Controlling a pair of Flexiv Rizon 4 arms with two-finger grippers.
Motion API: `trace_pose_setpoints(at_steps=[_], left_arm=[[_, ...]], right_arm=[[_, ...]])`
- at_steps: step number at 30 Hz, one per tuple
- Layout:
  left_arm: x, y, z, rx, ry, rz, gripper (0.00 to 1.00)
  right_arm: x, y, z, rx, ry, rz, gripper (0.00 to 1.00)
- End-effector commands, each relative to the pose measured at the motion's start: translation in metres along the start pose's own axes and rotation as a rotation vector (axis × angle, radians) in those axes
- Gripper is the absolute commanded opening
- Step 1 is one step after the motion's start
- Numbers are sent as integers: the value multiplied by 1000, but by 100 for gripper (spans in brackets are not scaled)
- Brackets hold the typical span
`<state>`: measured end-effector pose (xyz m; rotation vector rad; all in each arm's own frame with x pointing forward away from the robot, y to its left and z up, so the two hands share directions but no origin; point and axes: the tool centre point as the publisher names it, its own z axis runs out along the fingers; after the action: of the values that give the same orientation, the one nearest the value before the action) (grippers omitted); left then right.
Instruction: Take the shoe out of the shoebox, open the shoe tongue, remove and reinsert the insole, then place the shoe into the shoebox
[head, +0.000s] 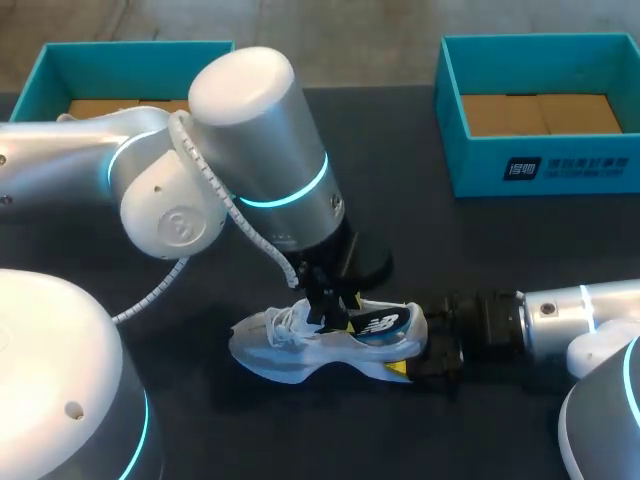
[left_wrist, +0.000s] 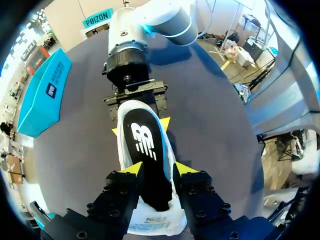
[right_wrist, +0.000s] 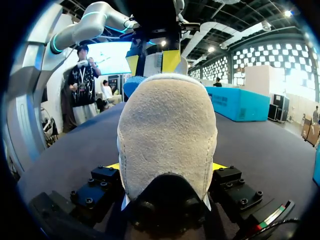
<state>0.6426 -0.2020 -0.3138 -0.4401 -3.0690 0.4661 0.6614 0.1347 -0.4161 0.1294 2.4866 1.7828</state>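
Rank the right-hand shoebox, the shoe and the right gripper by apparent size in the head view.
1. right-hand shoebox
2. shoe
3. right gripper, judged on its visible part; the shoe's heel hides some of it

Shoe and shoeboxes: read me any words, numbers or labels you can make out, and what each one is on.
Right shoebox front wall: white print, too small to read.
Insole in the shoe: white logo only, no legible words.
Shoe's side: logo mark, too blurred.
Small label by the left pincer: print too small.
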Motion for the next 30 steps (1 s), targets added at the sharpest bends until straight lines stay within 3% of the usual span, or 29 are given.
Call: trace_pose_setpoints(at_steps=[1, 7, 13, 30], left_arm=[[8, -10, 7, -22, -102, -29, 37], [11, -18, 19, -49, -171, -41, 37], [7, -22, 21, -26, -210, -68, 32], [5, -27, 29, -13, -260, -100, 31]], right_arm=[[2, 0, 1, 6, 0, 1, 0], [2, 0, 1, 6, 0, 1, 0], [2, 0, 1, 6, 0, 1, 0], [2, 0, 1, 6, 0, 1, 0]])
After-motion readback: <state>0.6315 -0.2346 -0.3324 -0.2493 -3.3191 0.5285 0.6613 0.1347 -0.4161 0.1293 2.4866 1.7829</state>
